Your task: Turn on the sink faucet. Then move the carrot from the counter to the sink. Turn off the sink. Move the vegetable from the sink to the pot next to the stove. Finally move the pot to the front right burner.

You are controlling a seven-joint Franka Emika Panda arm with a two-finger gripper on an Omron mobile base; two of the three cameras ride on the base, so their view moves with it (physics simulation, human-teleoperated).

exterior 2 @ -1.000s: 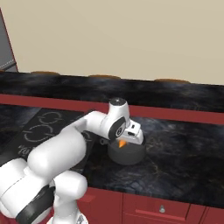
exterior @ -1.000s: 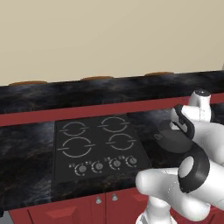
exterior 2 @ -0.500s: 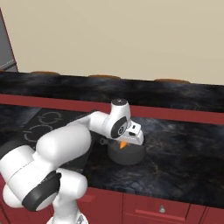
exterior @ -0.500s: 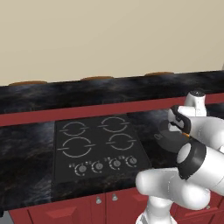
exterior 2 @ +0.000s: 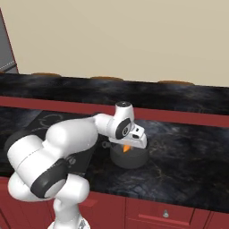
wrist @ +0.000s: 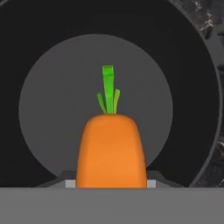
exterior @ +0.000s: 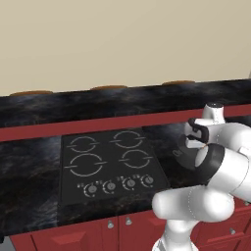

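Below tool: pot (wrist: 192, 100), empty.
Tool (exterior 2: 130, 144): pinching carrot (wrist: 111, 151).
Left: release carrot; pot to burner.

Plain beige wall (exterior: 122, 44) above a raised black ledge (exterior: 98, 105) with a red front band; red cabinet doors (exterior 2: 170, 212) below.

The counter (exterior 2: 188, 147), glossy black marbled stone over red cabinet fronts, runs across the lower half of both base views. The stove (exterior: 112, 162) lies set into it at centre-left of the left base view. The pot (exterior 2: 129, 156) stands on it at the centre of the right base view.
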